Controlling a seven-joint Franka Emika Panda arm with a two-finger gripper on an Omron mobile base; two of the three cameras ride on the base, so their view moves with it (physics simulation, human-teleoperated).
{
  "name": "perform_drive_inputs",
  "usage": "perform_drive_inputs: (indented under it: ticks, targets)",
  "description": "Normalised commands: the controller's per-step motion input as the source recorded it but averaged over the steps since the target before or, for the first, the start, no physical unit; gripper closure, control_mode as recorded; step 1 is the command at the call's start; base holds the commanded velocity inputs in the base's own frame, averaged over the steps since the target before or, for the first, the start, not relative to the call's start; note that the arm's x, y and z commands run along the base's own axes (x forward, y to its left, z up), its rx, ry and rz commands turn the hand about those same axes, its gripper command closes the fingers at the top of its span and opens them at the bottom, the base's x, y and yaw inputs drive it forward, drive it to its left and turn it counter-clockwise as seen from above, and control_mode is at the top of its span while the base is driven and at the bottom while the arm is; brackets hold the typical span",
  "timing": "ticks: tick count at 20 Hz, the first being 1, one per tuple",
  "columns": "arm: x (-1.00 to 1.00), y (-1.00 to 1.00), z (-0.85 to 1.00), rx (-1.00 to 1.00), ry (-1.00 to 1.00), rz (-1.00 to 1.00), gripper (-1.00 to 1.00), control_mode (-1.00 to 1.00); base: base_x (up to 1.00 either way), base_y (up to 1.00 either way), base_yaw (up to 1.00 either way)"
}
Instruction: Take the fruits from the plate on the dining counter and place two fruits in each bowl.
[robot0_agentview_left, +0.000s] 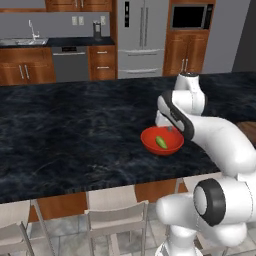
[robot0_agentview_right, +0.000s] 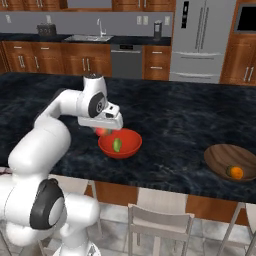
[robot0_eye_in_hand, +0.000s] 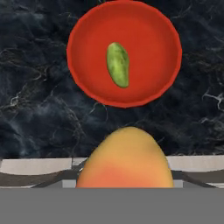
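While the green fruit (robot0_eye_in_hand: 117, 64) is lying in the red bowl (robot0_eye_in_hand: 87, 26), the end effector (robot0_agentview_right: 103, 130) is gripping the red-orange fruit (robot0_eye_in_hand: 126, 159) beside it.

The desk (robot0_agentview_left: 75, 135) was a long black stone slab with pale grey marbling, set on a reddish-brown wood base, with pale chairs (robot0_agentview_left: 117, 220) tucked along its near edge. A glossy red bowl (robot0_agentview_left: 162, 141) sat directly on it near that edge, and a dark brown wooden bowl (robot0_agentview_right: 232, 161) sat on it well apart, further to the right. The red bowl held a green oblong fruit (robot0_eye_in_hand: 117, 64); the wooden bowl held an orange ball (robot0_agentview_right: 236, 172).
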Motion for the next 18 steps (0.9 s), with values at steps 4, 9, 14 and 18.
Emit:
perform_drive_inputs:
  ticks: [4, 9, 14, 18]
  targets:
    - [0.77, -0.05, -0.37, 0.00, 0.00, 0.00, 1.00, -1.00, 0.00, 0.00, 0.00]
    - [0.66, -0.19, -0.65, 0.00, 0.00, 0.00, 1.00, -1.00, 0.00, 0.00, 0.00]
    - [0.53, -0.15, -0.69, 0.00, 0.00, 0.00, 1.00, -1.00, 0.00, 0.00, 0.00]
    - [0.32, -0.25, -0.58, 0.01, 0.00, 0.00, 1.00, -1.00, 0.00, 0.00, 0.00]
